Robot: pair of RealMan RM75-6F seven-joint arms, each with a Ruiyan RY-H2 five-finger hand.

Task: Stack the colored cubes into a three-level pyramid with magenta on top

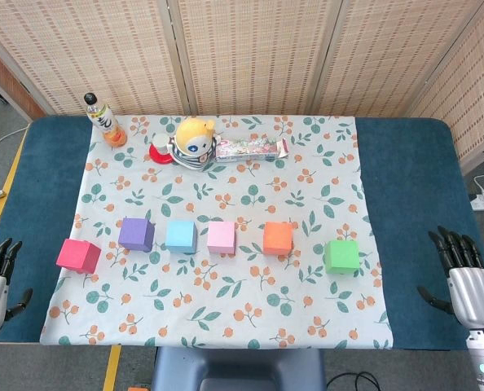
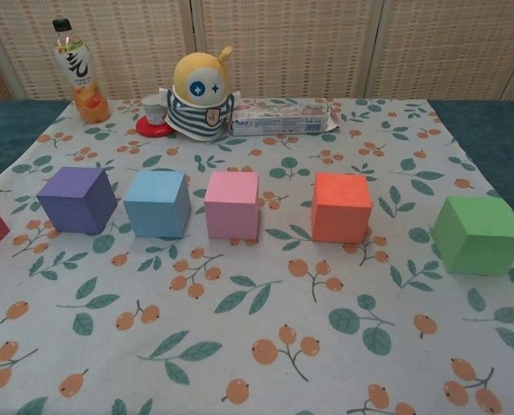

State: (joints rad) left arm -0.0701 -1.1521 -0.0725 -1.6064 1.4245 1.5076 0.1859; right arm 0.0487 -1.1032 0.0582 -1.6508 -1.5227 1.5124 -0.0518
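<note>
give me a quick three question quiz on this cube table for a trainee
1. True or false: the magenta cube already sits on another cube.
2. Which cube lies between the purple cube and the pink cube? A orange B blue C green
3. Fill in: the cube nearest the right hand is ____.

Key: 1 false, all cubes lie singly on the cloth. 2 B, the blue cube. 3 green, the green cube.

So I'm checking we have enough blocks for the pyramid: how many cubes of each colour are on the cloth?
magenta cube: 1
purple cube: 1
light blue cube: 1
pink cube: 1
orange cube: 1
green cube: 1
Total: 6 cubes
</note>
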